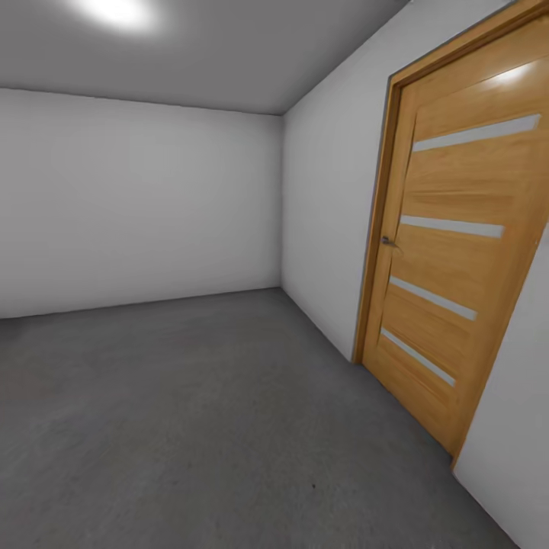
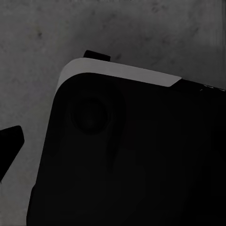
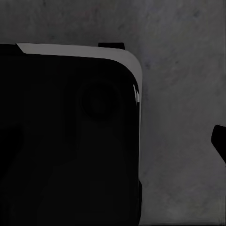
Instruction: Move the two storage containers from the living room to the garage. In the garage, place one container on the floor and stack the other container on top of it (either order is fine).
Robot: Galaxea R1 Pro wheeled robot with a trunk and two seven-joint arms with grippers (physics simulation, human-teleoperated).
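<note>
Head view: garage floor (image 1: 191,412) | wooden door (image 1: 450,252) shut | no writing | gripper states: cannot tell

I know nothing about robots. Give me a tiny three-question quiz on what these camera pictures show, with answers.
1. True or false: the wooden door on the right wall stands wide open.
2. What covers the ground in the head view: (a) light wood planks, (b) dark grey concrete floor, (c) carpet?
3. How many pale horizontal strips cross the door?

Key
1. False: it is shut in its frame, its handle on its left edge.
2. b.
3. Four.
</note>
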